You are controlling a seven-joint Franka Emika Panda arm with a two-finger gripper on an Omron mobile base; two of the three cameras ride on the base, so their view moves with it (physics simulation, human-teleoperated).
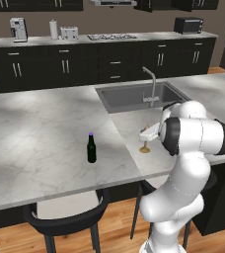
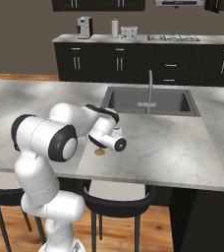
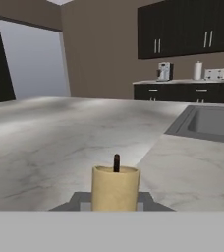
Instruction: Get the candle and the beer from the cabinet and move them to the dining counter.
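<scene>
The candle (image 1: 145, 148) is mostly hidden by the gripper in the base views; the hand view shows it between the jaws.

No legible text or labels

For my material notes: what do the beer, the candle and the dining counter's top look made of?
Beer: dark glossy glass, probably, with a purple cap. Candle: matte tan wax, seemingly, with a dark wick. Dining counter: polished grey-veined white marble, or a lookalike.

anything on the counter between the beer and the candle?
Nothing: in the left base view only bare marble of the dining counter lies between the beer and the candle.
</scene>
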